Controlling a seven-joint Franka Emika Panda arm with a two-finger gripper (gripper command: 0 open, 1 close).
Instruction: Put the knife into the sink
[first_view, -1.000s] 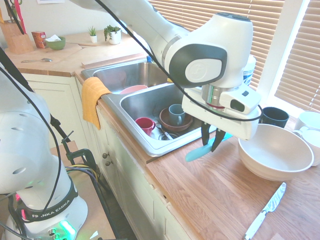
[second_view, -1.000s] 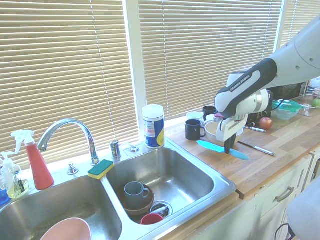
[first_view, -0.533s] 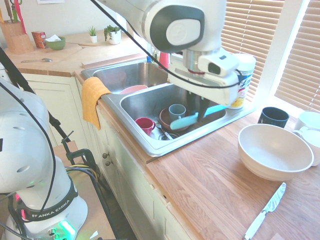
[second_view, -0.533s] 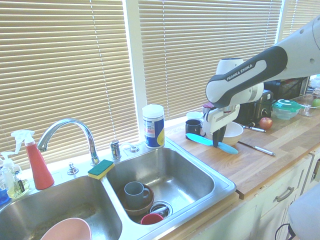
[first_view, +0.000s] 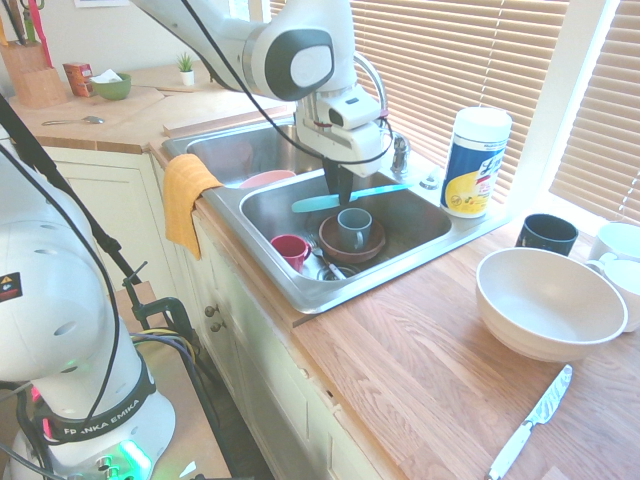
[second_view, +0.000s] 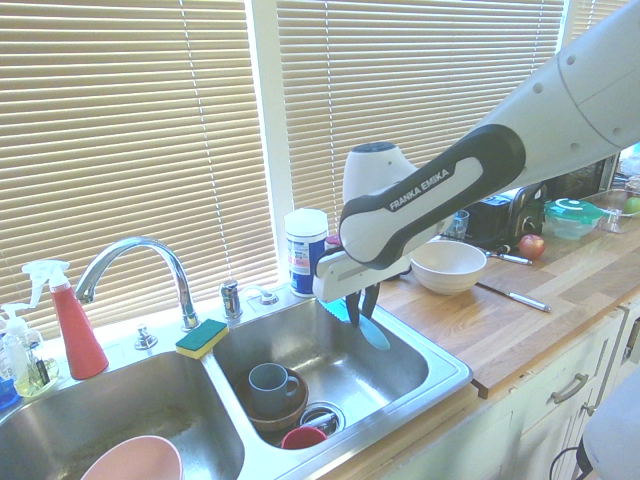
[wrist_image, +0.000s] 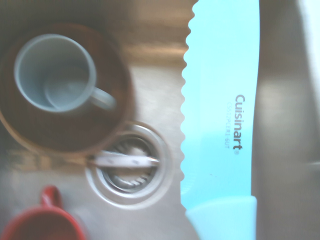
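Knife (first_view: 345, 197), all turquoise with a saw-toothed edge, hangs level in the air above the right basin of the sink (first_view: 425, 245), its long axis lying flat, roughly at right angles to the counter's front edge in the first exterior view. One end reaches toward the window side, the other toward the counter's front edge. The gripper (first_view: 340, 187) points straight down and is clamped shut on the knife near its middle. In the wrist view the blade (wrist_image: 220, 110) carries the word "Cuisinart" and floats to the right of the drain (wrist_image: 127, 165).

Below it in the basin sit a grey mug (first_view: 352, 226) inside a brown bowl (first_view: 330, 240), and a red cup (first_view: 290, 249) beside them. A yellow cloth (first_view: 185, 195) hangs over the sink's front edge.

The counter (first_view: 420, 370) is wooden butcher block, holding a large white bowl (first_view: 548, 305), a metal-bladed knife (first_view: 530, 420), a black mug (first_view: 548, 232) and a wipes canister (first_view: 475, 160). Blinds cover the windows behind the tall curved faucet (second_view: 135, 265).
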